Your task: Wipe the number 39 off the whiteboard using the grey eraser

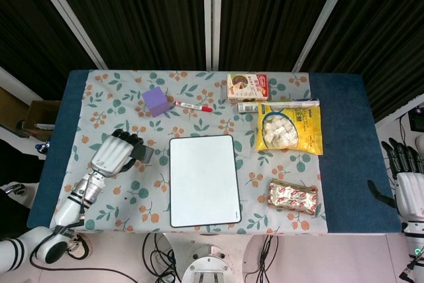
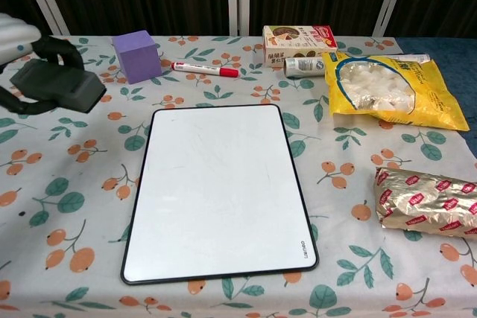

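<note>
Currently the left hand [image 1: 118, 152] grips the eraser [image 2: 58, 86] above the surface [image 1: 344, 144], well left of the whiteboard [image 2: 220, 188], which appears blank; no 39 is visible. The right hand [image 1: 405, 178] sits off the surface's right edge, holding nothing, fingers apart. Risks from here:
- Releasing the eraser from height may let it bounce or slide toward the left edge.
- A low return sweep could catch the whiteboard frame and shift it toward the marker [image 2: 205, 69].
</note>
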Robot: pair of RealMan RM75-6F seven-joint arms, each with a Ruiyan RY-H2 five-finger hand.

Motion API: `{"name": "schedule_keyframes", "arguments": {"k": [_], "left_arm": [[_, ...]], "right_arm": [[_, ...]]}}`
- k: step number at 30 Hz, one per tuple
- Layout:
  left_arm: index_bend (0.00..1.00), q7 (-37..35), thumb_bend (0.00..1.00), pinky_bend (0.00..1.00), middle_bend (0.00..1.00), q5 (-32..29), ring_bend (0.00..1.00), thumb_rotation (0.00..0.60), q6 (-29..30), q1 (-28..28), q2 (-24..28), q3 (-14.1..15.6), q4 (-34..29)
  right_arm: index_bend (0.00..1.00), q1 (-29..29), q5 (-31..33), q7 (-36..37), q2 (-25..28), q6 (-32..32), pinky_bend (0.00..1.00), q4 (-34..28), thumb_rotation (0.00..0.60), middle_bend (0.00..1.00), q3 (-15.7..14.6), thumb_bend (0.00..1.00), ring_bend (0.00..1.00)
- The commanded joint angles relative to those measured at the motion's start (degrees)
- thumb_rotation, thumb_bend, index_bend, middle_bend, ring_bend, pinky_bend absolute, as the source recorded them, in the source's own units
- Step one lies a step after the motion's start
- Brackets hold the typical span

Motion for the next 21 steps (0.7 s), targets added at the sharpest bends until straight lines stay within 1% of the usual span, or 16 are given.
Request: {"name": "schedule_keyframes", "arguments": {"k": [1, 5, 9, 12, 14, 15, 17, 18, 19, 20, 21], "left_arm": [[0.73, -3.2, 0.5, 0.31, 0.63, 2.5, 0.53, 0.6, 1.5, 1.7, -0.8, 1.8, 2.3], [0.71, -4.5, 0.47, 0.31, 0.63, 5.7, 0.53, 0.6, 2.0, 2.1, -3.5, 3.1, 6.0], [0.67, -5.5, 0.44, 0.31, 0.62, 6.5, 0.52, 0.6, -0.4, 1.7, -6.4, 4.0, 8.8], [0.61, -6.2, 0.41, 0.31, 0.61, 6.5, 0.5, 0.6, -2.1, 1.3, -7.8, 4.0, 10.8], [0.55, -7.8, 0.37, 0.31, 0.57, 5.9, 0.44, 0.6, -3.7, 1.0, -8.3, 4.0, 11.4], [0.49, -8.4, 0.33, 0.3, 0.52, 5.7, 0.39, 0.6, -4.5, 0.8, -8.2, 4.1, 11.5], [0.33, -9.7, 0.26, 0.28, 0.37, 6.3, 0.29, 0.6, -5.3, 0.5, -7.8, 4.5, 11.4], [0.23, -10.1, 0.23, 0.27, 0.28, 6.6, 0.24, 0.6, -5.2, 0.5, -7.6, 4.6, 11.4], [0.16, -10.6, 0.22, 0.26, 0.2, 6.8, 0.19, 0.6, -5.0, 0.6, -7.3, 4.6, 11.3], [0.1, -11.1, 0.21, 0.24, 0.12, 6.9, 0.15, 0.6, -4.8, 0.8, -7.1, 4.7, 11.2], [0.08, -11.4, 0.2, 0.23, 0.09, 6.8, 0.14, 0.6, -4.7, 0.9, -6.8, 4.7, 10.9]], "right_arm": [[0.0, 0.5, 0.0, -1.1, 0.3, -0.6, 0.0, -1.2, 0.6, 0.0, 0.1, 0.21, 0.0], [0.0, 0.8, 0.0, -2.8, 0.3, -0.7, 0.0, -1.9, 0.6, 0.0, 0.0, 0.21, 0.0], [0.0, 0.8, 0.2, -3.7, 0.2, -1.0, 0.0, -2.5, 0.6, 0.0, -0.2, 0.21, 0.0], [0.0, 0.7, 0.3, -3.8, -0.1, -0.7, 0.0, -2.3, 0.6, 0.0, -0.3, 0.21, 0.0], [0.0, 0.5, 0.5, -3.6, -0.2, -0.8, 0.0, -2.0, 0.6, 0.0, -0.6, 0.21, 0.0], [0.0, 0.4, 0.5, -3.6, -0.1, -0.8, 0.0, -2.0, 0.6, 0.0, -0.7, 0.21, 0.0], [0.0, 0.2, 0.3, -3.7, 0.0, -0.7, 0.0, -1.9, 0.6, 0.0, -0.9, 0.21, 0.0], [0.0, 0.2, 0.3, -3.7, 0.1, -0.5, 0.0, -1.9, 0.6, 0.0, -0.9, 0.21, 0.0], [0.0, 0.1, 0.2, -3.6, 0.1, -0.3, 0.0, -1.8, 0.6, 0.0, -0.9, 0.21, 0.0], [0.0, 0.1, 0.2, -3.5, 0.0, -0.1, 0.0, -1.6, 0.6, 0.0, -0.9, 0.21, 0.0], [0.0, 0.1, 0.1, -3.3, -0.1, -0.2, 0.0, -1.5, 0.6, 0.0, -0.9, 0.21, 0.0]]}}
